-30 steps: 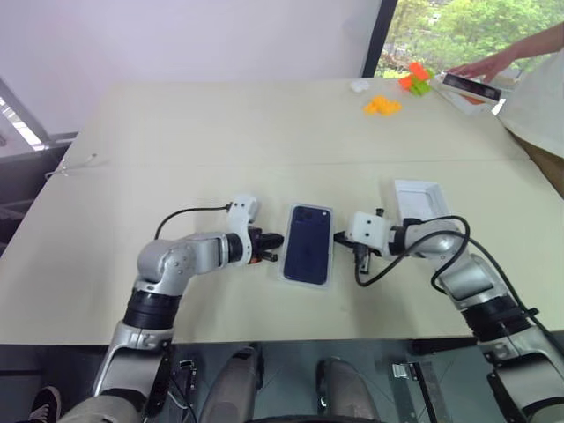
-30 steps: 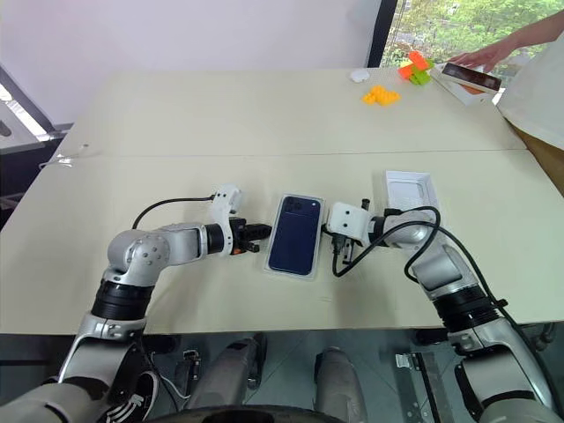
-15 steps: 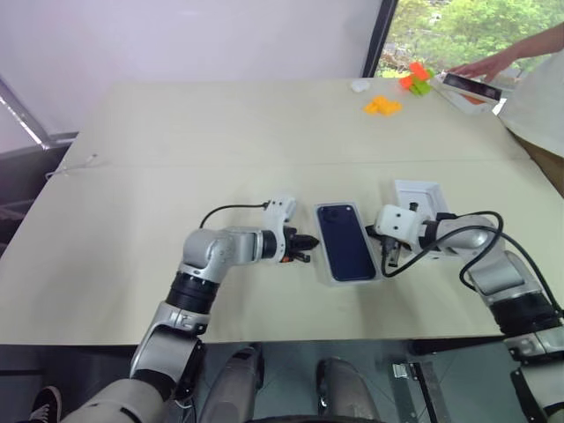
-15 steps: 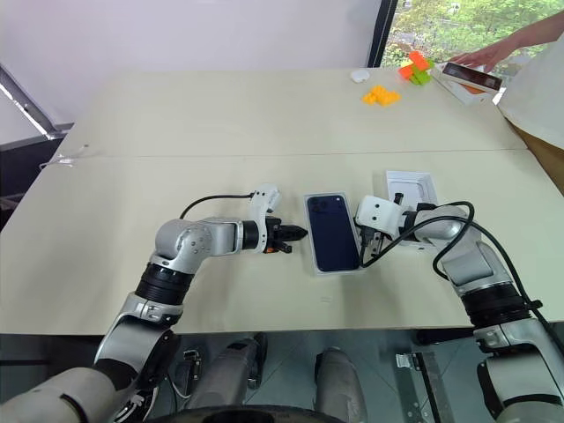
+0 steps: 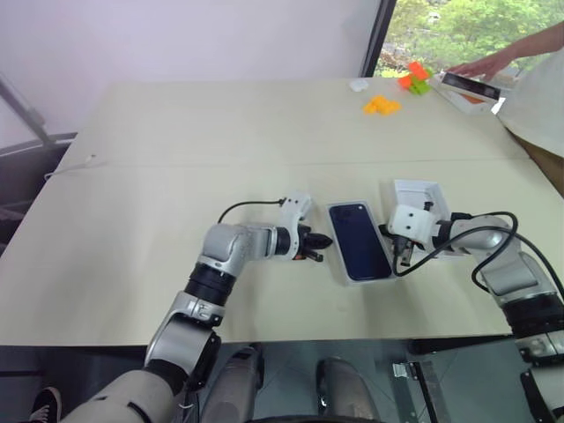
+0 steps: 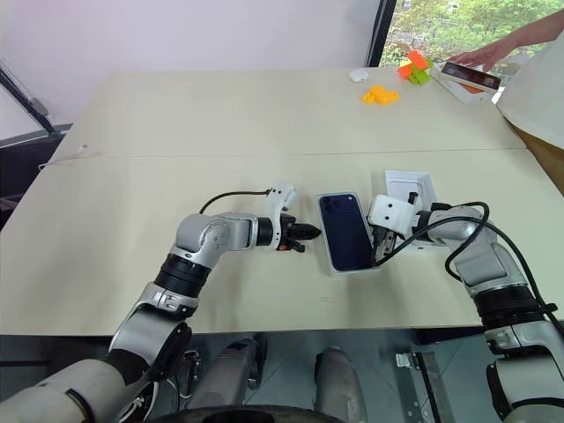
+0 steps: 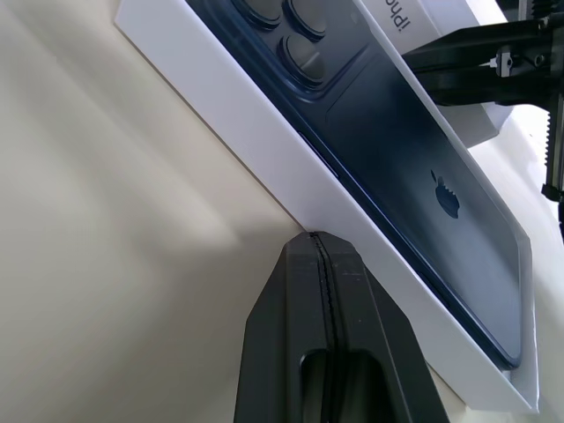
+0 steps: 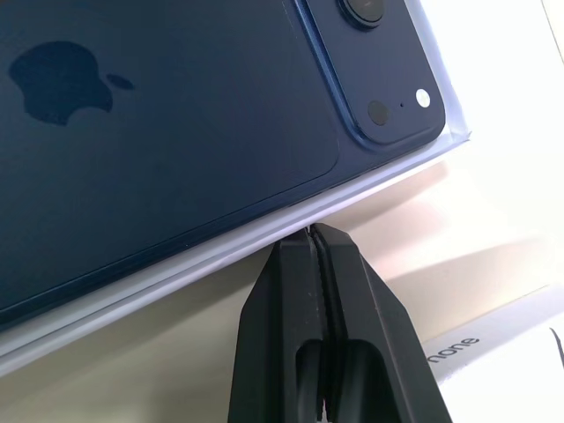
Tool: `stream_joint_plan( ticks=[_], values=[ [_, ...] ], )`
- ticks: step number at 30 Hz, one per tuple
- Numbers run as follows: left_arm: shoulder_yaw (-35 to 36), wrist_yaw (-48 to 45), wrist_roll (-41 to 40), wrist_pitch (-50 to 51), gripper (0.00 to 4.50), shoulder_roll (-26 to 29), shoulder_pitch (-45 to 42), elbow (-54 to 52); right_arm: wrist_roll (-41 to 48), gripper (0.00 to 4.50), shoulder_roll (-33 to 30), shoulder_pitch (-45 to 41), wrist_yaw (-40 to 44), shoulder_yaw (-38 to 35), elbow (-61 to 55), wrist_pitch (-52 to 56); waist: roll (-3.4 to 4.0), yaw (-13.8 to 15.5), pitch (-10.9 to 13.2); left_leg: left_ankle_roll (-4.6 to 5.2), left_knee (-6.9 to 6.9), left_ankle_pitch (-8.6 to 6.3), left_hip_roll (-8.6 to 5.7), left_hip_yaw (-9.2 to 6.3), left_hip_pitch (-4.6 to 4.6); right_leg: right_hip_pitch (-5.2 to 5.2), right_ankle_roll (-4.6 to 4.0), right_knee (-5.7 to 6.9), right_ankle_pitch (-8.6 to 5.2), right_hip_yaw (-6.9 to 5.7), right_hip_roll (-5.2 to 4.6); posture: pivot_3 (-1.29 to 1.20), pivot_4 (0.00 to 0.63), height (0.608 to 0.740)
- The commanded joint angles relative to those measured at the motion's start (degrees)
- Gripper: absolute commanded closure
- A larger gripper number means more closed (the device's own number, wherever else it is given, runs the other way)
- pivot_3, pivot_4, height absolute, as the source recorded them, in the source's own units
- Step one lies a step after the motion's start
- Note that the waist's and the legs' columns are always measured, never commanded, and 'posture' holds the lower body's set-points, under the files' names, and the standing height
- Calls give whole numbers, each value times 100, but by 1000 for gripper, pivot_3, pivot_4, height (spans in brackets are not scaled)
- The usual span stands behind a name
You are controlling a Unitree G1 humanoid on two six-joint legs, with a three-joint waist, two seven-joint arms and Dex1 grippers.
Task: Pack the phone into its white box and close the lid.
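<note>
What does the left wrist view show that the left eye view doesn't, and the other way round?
Left wrist view: the logo on the phone and the shut left tool tip at the white box edge.

Left eye view: the wide table, orange blocks, a person's hand, the open lid.

Both: phone lying back-up in the box, between both tools, with the right tool opposite.

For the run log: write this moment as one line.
phone: lying in white box | lid: off, beside box | left pincer: shut, at box's side | right pincer: shut, at opposite side
</note>
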Motion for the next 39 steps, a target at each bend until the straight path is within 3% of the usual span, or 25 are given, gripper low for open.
stream_joint_plan(
  ticks=[1, 23, 28, 31, 38, 39],
  values=[
    [-25, -179, -43, -74, 4500, -164, -161, -158, 195, 4455, 25, 20, 164, -50, -287, 66, 0, -3, 0, 0, 0, 0, 0, 0, 0, 0, 1, 0, 0, 0, 0, 0, 150, 740],
    [873, 214, -295, 525, 4500, 27, 27, -1390, 187, 4455, -278, -954, 524, -243, 186, -13, 2, -19, 3, 1, 0, 2, 2, 2, 0, -5, 15, 4, 7, 1, 2, 0, 150, 740],
    [1271, 393, -313, 213, 4500, 194, 166, -1684, 560, 4455, -129, -1184, 562, -406, 98, 790, 2, -15, 3, 1, -1, 2, 3, 2, 0, -6, 16, 4, 7, 1, 3, 0, 150, 740],
    [1431, 432, -281, 47, 3629, 364, 238, -1865, 574, 3580, -54, -1346, 276, -483, 127, 1327, 2, -23, 3, 2, 0, 2, 4, 2, 0, -7, 15, 5, 8, 2, 3, 0, 150, 740],
    [1943, -425, -1044, -9, 60, 1474, 849, -3197, 871, 16, 312, -1237, -244, -546, -1114, 3772, 6, -39, 3, 1, -9, 1, 12, 3, -3, -19, 12, 6, 7, 6, 9, 0, 150, 740],
    [1963, -554, -1101, -54, 18, 1638, 942, -3288, 818, 0, 232, -1140, -224, -448, -1322, 3866, 6, -32, 3, 1, -10, 1, 12, 3, -4, -20, 11, 6, 6, 6, 9, 0, 150, 740]
  ],
)
